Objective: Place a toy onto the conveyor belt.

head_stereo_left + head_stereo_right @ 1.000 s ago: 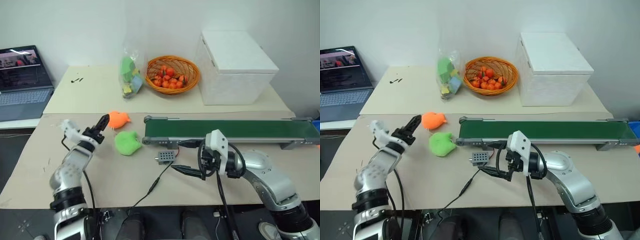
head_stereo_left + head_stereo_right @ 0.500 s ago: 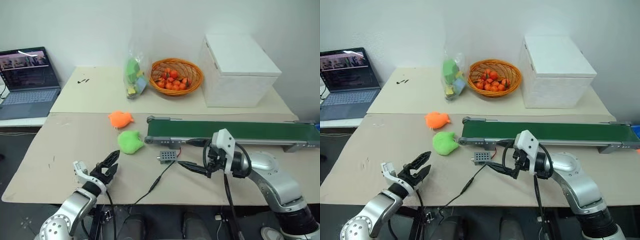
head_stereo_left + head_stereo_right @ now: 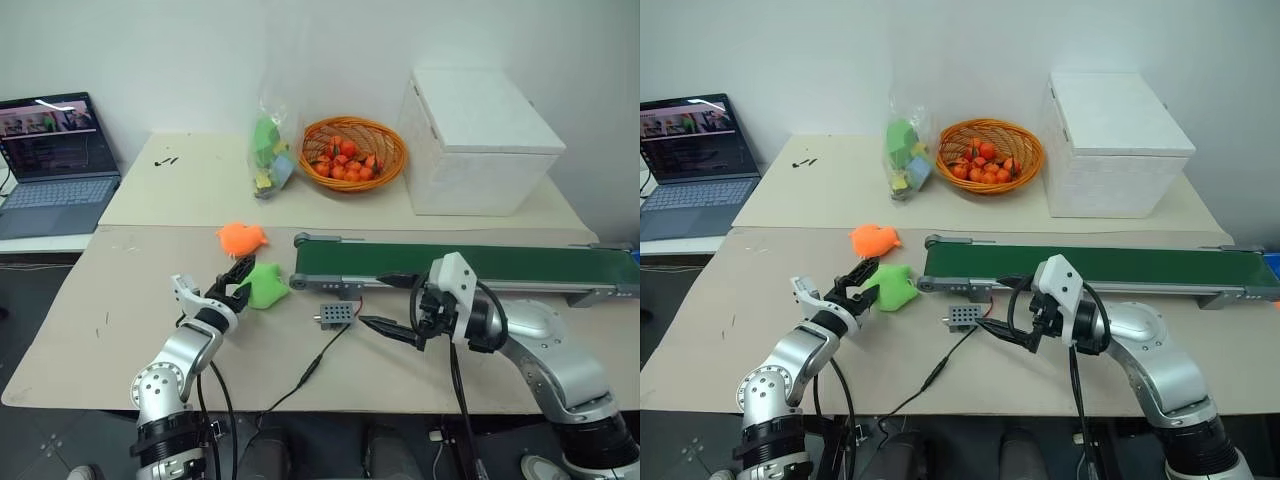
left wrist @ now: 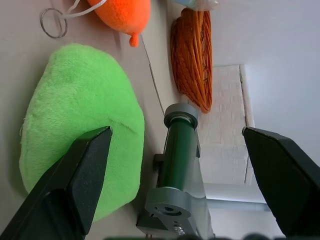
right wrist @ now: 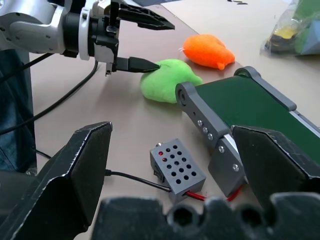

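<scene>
The green toy (image 3: 262, 283) is seen lying on the counter (image 3: 120, 300), right at the tips of the left end effector (image 3: 237, 281). That end effector is spread wide open, and one finger looks to be just touching the toy; nothing is gripped yet. The conveyor belt (image 3: 470, 262) is found just past the toy, and nothing is lying on it. The right end effector (image 3: 394, 304) is open too and is held empty beside the belt. The toy is not yet picked up, carried over, or set on the belt.
</scene>
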